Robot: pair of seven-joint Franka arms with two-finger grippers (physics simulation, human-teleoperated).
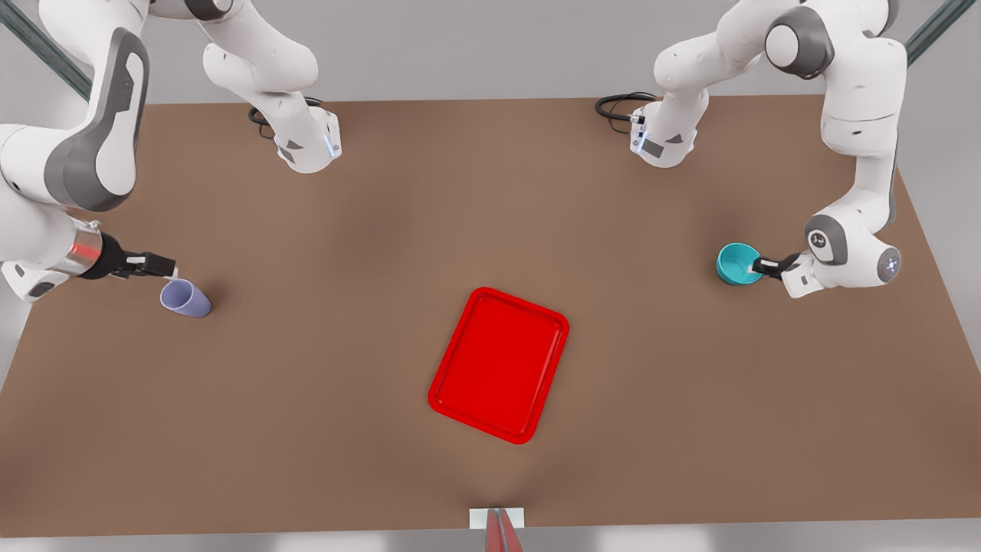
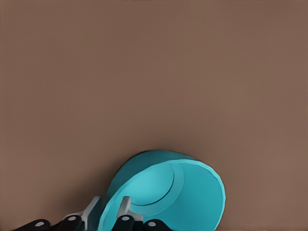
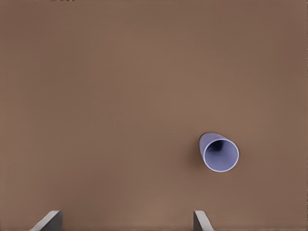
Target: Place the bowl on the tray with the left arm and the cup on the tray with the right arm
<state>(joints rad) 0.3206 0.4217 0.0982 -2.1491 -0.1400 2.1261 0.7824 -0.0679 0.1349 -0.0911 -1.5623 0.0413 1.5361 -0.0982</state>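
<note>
Left end effector (image 1: 759, 266): closed on the rim of the bowl (image 1: 738, 263), one finger (image 2: 126, 206) inside the wall and one outside, as seen in the left wrist view (image 2: 108, 211). Bowl (image 2: 166, 192) tilted, mouth open toward the camera, well in from the tabletop (image 1: 368, 230) edge at the front view's right.

Right end effector (image 1: 170, 270): fingers (image 3: 48, 222) spread wide, holding nothing. Cup (image 1: 185, 298) just beside and below the fingertips, standing on the tabletop; contact cannot be told. In the right wrist view, cup (image 3: 219, 152) ahead of the fingers, closer to one of them.

Tray (image 1: 499, 365): flat on the tabletop, well apart from both end effectors, roughly midway between them, turned at a slant to the tabletop edge. Bare brown surface between each end effector and the tray rim.

Grey floor beyond the tabletop edges.
</note>
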